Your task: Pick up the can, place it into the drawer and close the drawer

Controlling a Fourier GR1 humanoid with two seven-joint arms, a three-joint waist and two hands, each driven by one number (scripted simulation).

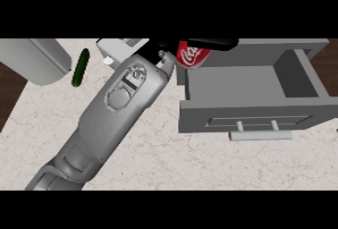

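A red cola can hangs tilted over the far left corner of the open grey drawer. My left hand is curled over the can's top and hides its upper end. The left forearm stretches diagonally from the lower left of the head view up to the can. The drawer is pulled out, its inside bare, with a pale bar handle on its front panel. My right hand does not show.
A green cucumber lies on the marble counter at the upper left. Beside it is a large grey rounded shape. A white object sits partly behind my forearm. Dark wood floor shows past the counter's left edge.
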